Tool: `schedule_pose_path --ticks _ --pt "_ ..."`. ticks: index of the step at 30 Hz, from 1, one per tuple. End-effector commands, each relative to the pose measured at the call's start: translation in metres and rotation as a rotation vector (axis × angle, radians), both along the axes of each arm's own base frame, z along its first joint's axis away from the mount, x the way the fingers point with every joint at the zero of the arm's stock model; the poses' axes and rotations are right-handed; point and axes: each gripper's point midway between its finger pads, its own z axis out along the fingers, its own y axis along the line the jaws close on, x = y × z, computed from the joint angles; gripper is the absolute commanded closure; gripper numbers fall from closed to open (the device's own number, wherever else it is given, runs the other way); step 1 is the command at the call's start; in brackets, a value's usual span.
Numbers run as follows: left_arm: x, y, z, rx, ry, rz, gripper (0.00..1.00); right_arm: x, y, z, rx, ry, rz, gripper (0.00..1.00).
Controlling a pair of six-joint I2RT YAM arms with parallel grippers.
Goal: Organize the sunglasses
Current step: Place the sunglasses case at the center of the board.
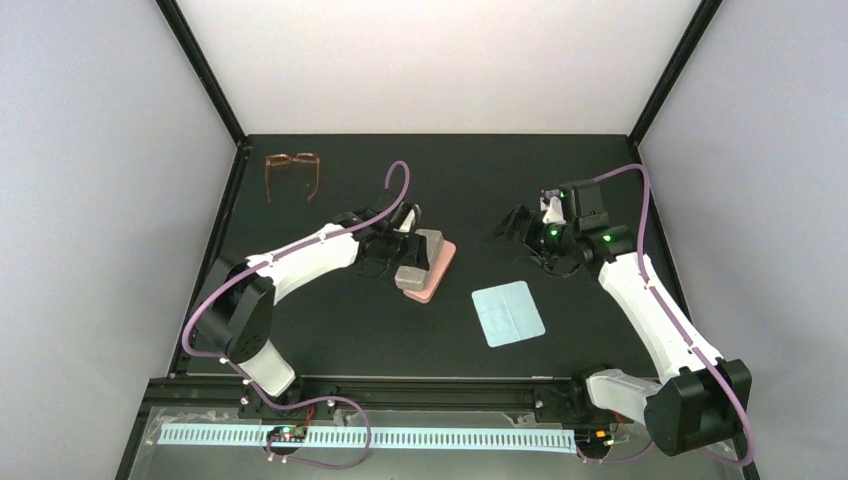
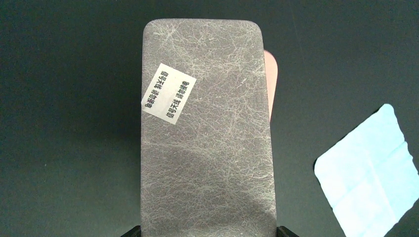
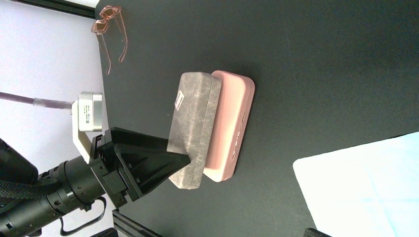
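Note:
The sunglasses are in view. A grey oblong case (image 2: 207, 133) with a white label lies on top of a pink oblong case (image 3: 232, 123), overlapping its left side. My left gripper (image 2: 208, 232) is shut on the grey case, one fingertip against each long side at its near end. From the right wrist view, its black fingers (image 3: 153, 160) show pressed along that case's side. In the overhead view the left gripper (image 1: 405, 238) sits left of centre. My right gripper (image 1: 512, 226) hovers open to the right of the cases, holding nothing.
A pair of glasses with a translucent pink-brown frame (image 1: 293, 170) lies at the far left corner of the black mat. A light blue cloth (image 1: 508, 313) lies flat, near and to the right of the cases. Black frame posts and white walls surround the mat.

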Motion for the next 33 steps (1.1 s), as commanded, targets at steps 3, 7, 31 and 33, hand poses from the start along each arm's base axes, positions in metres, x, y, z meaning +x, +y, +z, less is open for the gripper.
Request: schedule_pose_path --ticks 3,7,31,33 --pt "0.016 -0.009 -0.002 -0.01 -0.066 -0.008 0.61 0.001 -0.007 0.017 -0.045 -0.069 0.012 0.0" --pt "0.014 -0.014 -0.015 0.019 -0.038 -0.028 0.52 0.0 -0.008 0.013 -0.058 -0.065 0.015 0.0" --pt "0.016 -0.02 -0.022 0.274 -0.048 -0.017 0.24 0.002 -0.012 0.009 -0.11 -0.067 0.032 0.0" --pt "0.015 -0.023 -0.017 0.273 -0.054 -0.023 0.22 0.002 -0.012 0.009 -0.106 -0.066 0.033 0.0"
